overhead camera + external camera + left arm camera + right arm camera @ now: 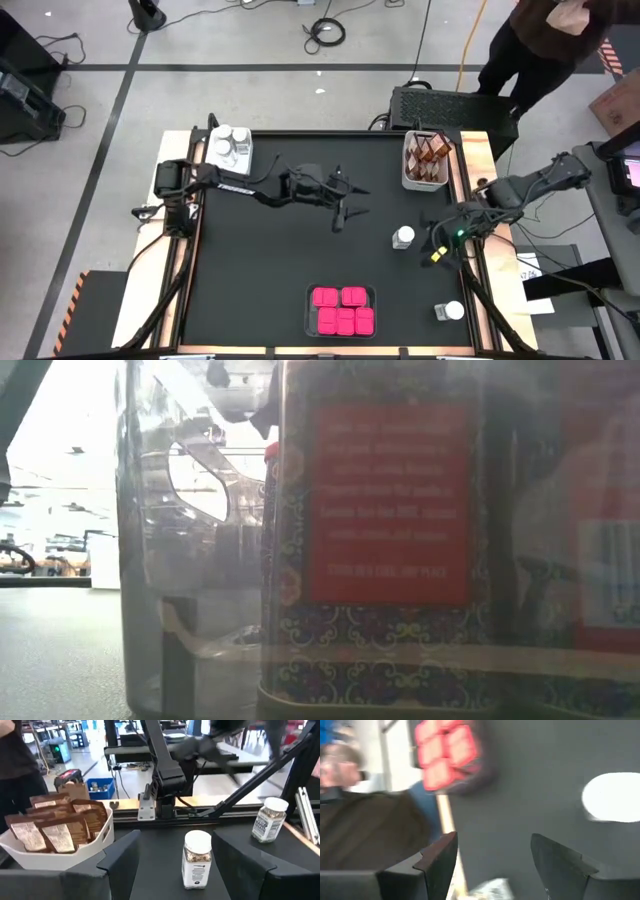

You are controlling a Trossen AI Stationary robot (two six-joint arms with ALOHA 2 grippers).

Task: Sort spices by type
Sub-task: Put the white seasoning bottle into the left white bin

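Black-topped desk (260,290), contents left to right.

Left arm: stretched low across the desk's middle, left claw (345,212) spread open and empty, aimed at a clear white-lidded spice jar (403,237) standing near it.

White tray of white-lidded jars (231,147): far left corner.

Tray of 5 bright pink square boxes (342,310): front centre.

White tray of brown packets (426,158): far right.

Second white-lidded jar (451,311): front right.

Right arm: folded at the right edge, right claw (437,243) open, empty.
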